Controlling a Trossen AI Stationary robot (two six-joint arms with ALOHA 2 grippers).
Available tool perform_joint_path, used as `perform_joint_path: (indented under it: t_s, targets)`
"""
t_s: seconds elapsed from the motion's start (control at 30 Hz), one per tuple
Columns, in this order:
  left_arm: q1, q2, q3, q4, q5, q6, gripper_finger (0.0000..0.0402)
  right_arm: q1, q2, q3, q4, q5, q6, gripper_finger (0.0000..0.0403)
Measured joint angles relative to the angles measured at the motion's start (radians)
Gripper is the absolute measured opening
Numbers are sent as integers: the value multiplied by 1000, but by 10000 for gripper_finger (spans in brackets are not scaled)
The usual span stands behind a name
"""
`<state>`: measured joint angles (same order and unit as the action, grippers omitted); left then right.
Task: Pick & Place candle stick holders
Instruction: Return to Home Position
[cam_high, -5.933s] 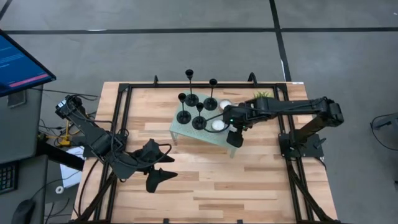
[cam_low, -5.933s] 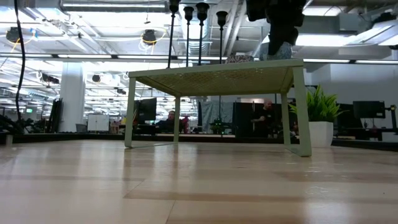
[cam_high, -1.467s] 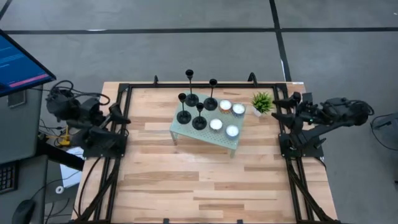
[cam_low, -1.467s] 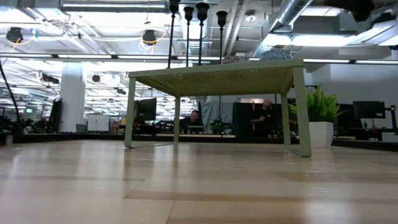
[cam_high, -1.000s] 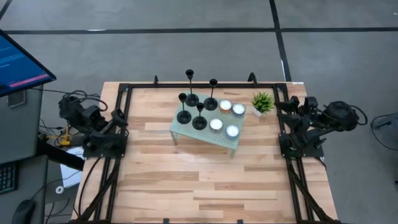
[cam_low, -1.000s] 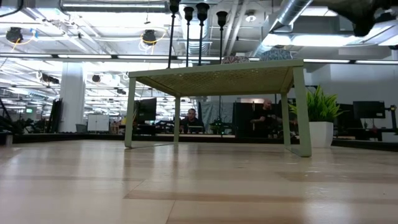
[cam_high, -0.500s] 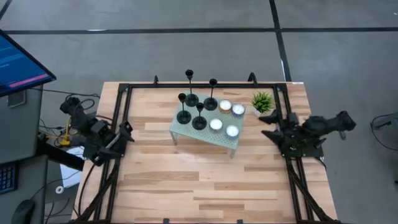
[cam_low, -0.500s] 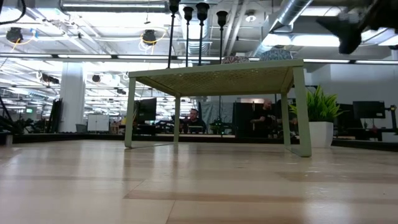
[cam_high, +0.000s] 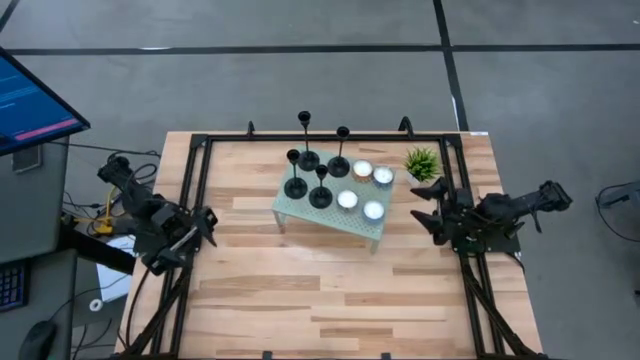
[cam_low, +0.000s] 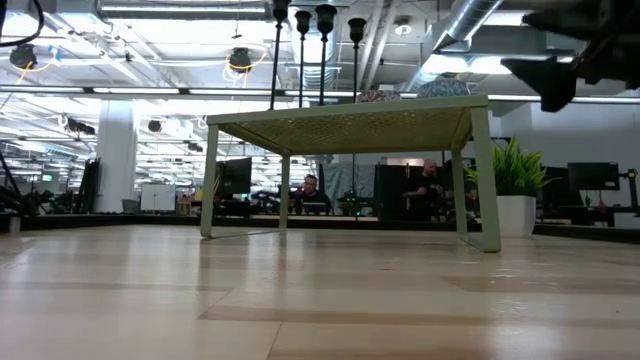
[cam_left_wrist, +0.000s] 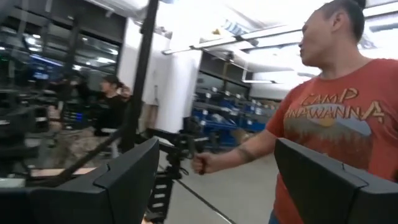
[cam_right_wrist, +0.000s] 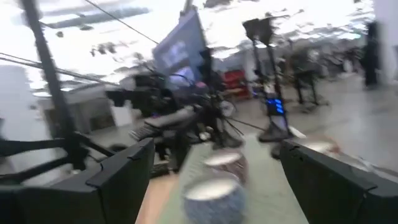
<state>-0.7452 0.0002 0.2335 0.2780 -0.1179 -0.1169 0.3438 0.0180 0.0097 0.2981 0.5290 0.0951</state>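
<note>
Now left gripper (cam_high: 207, 225) and right gripper (cam_high: 421, 205) swung inward over table (cam_high: 300, 300) edges, both spread, candle stick holders (cam_high: 320, 196) unmoved.

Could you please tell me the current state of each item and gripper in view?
candle stick holders: four, upright on the shelf.
candles: four, on the shelf.
potted plant: upright, beside the shelf.
left gripper: open, empty, over left side of table.
right gripper: open, empty, over right side of table.
</note>
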Motion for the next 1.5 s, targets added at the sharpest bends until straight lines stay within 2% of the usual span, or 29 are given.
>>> perform_joint_path:
  t_s: [0.17,0.37,0.5,0.8,1.07,1.3,1.5]
  targets:
    - [0,0,-2,-23,99,5,320,0,1,0,-106,96,7,336]
    - [0,0,-2,-106,149,-27,320,0,1,0,-217,97,10,336]
    - [0,0,-2,-139,179,-18,320,0,1,0,-229,97,10,336]
    - [0,0,-2,-263,169,-14,320,0,1,0,-231,97,10,336]
    - [0,0,-2,-309,170,15,320,0,1,0,-232,97,10,336]
    - [1,0,-87,-225,153,83,320,0,1,0,-232,97,10,336]
    - [1,0,-153,-170,119,60,320,0,1,0,-233,97,10,336]
